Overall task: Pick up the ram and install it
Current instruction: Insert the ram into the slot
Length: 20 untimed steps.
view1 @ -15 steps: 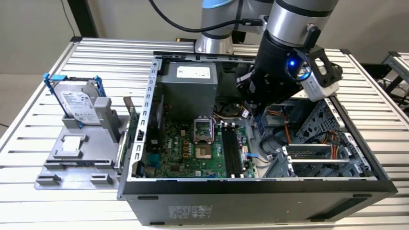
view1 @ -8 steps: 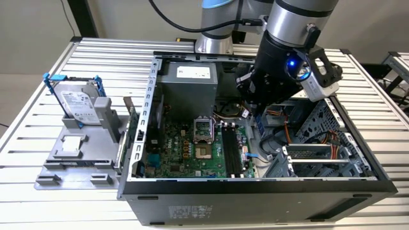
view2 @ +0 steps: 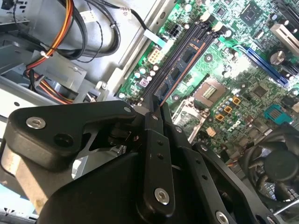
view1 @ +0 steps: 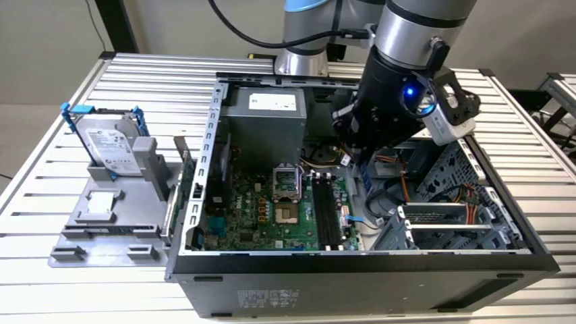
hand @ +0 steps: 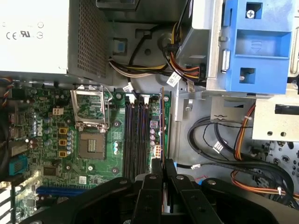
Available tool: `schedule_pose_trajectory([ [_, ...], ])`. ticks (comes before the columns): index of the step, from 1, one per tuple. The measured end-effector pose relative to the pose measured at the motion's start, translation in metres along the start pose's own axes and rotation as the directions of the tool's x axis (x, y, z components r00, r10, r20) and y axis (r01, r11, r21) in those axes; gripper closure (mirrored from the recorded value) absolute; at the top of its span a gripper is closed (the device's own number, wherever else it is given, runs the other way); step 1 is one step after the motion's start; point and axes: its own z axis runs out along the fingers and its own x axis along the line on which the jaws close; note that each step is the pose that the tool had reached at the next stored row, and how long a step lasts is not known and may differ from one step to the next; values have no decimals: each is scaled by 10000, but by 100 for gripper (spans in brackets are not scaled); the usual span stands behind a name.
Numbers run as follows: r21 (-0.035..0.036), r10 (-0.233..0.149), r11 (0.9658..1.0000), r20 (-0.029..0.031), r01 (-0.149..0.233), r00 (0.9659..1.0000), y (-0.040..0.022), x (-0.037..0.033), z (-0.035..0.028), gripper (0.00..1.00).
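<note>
hard drive (view1: 112, 145) upright in a grey stand (view1: 108, 219) at the table's (view1: 54, 101) edge on the exterior view's left, just beside the open computer case (view1: 360, 273). green motherboard (view1: 261, 209) on the case floor, empty processor socket (hand: 91, 140) near its middle, black memory slots (hand: 135, 135) just beside it. gripper (hand: 162, 165) low inside the case beside the slots, jaws pinching the ram (hand: 161, 119) on edge. the ram runs along the slots at the motherboard's outer edge; it touches no slot. blue bracket (hand: 259, 46) and cable bundle (hand: 233, 158) beyond that edge.
</note>
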Motion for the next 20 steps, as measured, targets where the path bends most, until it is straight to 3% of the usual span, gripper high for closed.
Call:
schedule_pose_trajectory([
  [7, 22, 34, 10000, -1, -34, 10000, 0, -1, 78, 100],
  [15, 89, 42, 10000, -3, -42, 10000, 2, 0, 218, 100],
  [20, 134, 148, 9998, -4, -147, 9999, 9, 90, 309, 100],
])
